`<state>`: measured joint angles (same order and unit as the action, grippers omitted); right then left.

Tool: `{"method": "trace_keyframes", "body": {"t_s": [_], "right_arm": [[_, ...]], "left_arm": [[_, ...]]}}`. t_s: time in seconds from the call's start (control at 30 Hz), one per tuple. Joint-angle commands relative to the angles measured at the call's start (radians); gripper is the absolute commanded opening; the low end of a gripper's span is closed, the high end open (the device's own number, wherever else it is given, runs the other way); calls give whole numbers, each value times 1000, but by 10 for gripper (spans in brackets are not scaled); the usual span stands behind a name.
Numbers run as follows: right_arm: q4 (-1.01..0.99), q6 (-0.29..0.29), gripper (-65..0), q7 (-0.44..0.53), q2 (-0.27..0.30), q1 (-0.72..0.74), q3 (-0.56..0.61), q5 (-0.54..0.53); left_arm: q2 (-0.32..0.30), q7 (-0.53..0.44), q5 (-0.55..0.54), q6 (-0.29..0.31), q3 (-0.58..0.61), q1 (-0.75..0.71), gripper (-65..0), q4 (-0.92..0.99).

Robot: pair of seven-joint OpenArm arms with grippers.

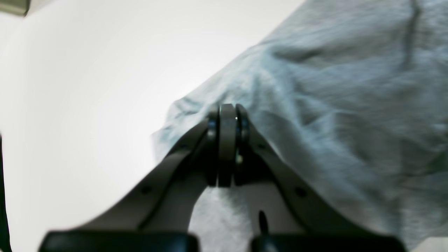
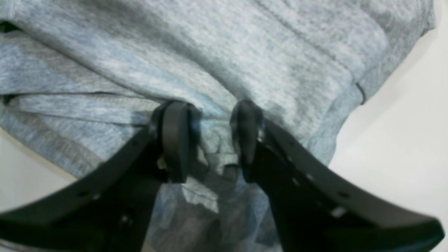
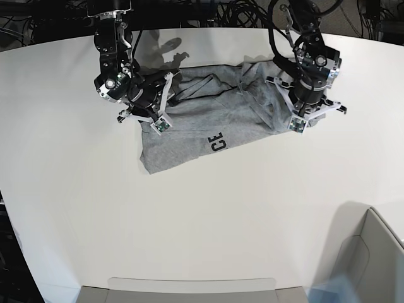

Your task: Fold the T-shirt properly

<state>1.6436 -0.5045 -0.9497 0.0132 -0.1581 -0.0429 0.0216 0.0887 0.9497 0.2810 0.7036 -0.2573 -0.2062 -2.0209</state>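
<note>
Shirt [image 3: 208,129]: grey, crumpled, on white table [image 3: 202,214], far half, between the two arms. Partly doubled over itself; black letters showing on the near flap; ridges and bunched folds across the middle and toward the base view's right. No neat rectangle, no aligned edges.

Left claw [image 1: 227,119]: jaws shut tight on nothing, in the air above the shirt, bare table just beside. In base view, at the shirt's right side.

Right claw [image 2: 210,140]: jaws parted, holding a thick bunch of cloth between the pads, raised off the table. In base view, at the shirt's left side, over the upper corner.

Progress, judged: early. Done: shirt on table, one bunch of cloth gripped. Left: spreading flat, smoothing the bunched middle, folding sides in, folding lengthwise, squaring the stack. Sleeves and collar not clearly told apart in these views.

Also present: cardboard box [image 3: 372,252] at near corner, well apart from shirt; cables [image 3: 208,12] along the far edge.
</note>
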Motion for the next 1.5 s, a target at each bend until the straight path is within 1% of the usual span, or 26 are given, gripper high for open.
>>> {"method": "trace_keyframes", "body": {"t_s": [0.0,0.1,0.27,0.33,0.6,0.7,0.8,0.9,1.07,1.13,1.23,1.47], "right_arm": [[-16,-1,-416,-81,4,-13,2,27],[-16,-1,-416,-81,4,-13,2,27],[-16,-1,-416,-81,4,-13,2,27],[-16,-1,-416,-84,4,-13,2,27],[-16,-1,-416,-84,0,-13,2,25],[-16,-1,-416,-84,-2,-13,2,24],[-12,-1,-416,-82,-2,-13,2,22],[4,-1,-416,-81,-2,-13,1,21],[91,-1,-416,-79,-3,-13,1,19],[131,-1,-416,-79,-12,-11,1,19],[175,-1,-416,-79,-25,-4,-1,19],[223,-1,-416,-79,-26,16,-2,19]], "left_arm": [[0,-13,-6,-5,-17,4,-650,-13],[-2,-13,-6,-5,-44,7,-650,24],[-2,-14,-6,-5,-26,14,-650,99],[-2,-14,-6,-5,2,14,-650,110],[4,-2,-6,-5,145,109,-650,122],[4,-2,-6,-5,207,115,-650,122],[4,-1,-6,-5,227,112,-650,119],[-2,-1,-6,-5,201,113,-650,114],[0,-8,-6,-5,14,152,-650,-7],[-2,-2,-6,-5,-49,159,-650,-22],[-33,-2,-4,-5,-130,156,-650,-22],[-43,-13,-4,-5,-162,-2,-650,-21]]}}
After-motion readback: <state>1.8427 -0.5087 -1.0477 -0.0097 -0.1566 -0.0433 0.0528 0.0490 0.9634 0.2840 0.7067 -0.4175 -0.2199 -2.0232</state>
